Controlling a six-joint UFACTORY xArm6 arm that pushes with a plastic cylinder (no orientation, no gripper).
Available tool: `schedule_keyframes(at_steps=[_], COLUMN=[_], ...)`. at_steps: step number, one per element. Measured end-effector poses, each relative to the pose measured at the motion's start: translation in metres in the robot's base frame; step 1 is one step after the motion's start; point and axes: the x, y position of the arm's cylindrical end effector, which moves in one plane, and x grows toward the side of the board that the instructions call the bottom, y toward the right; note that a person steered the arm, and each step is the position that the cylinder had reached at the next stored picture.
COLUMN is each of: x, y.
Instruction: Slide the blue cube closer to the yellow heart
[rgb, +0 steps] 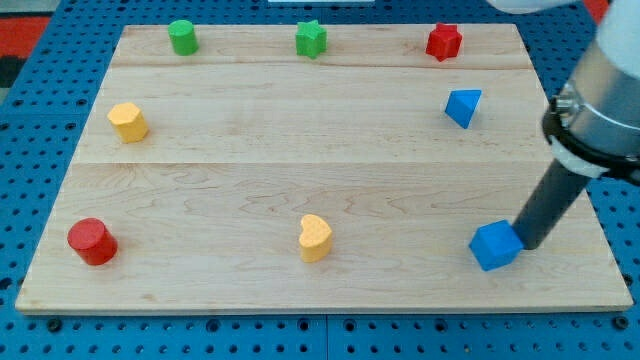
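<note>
Bench (330, 190): wooden, long clear stretch between blue cube (495, 246) and yellow heart (314, 238).

Risk: my tip (530, 244) touches cube at its right corner, off-centre; push may spin cube, slip past it, or drive it toward bench bottom edge, which is near.

No pincer on rig, only rod; nothing held.

Blue cube: small, sitting corner-on, well right of heart, about level with it.
</note>
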Motion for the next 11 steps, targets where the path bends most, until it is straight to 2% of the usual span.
schedule_keyframes(at_steps=[1, 2, 3, 4, 5, 8, 9, 10, 11], x=[0.0, 0.003, 0.013, 0.037, 0.04, 0.007, -0.016, -0.039, -0.039], y=[-0.035, -0.043, -0.024, -0.017, -0.04, -0.117, -0.091, -0.093, -0.113])
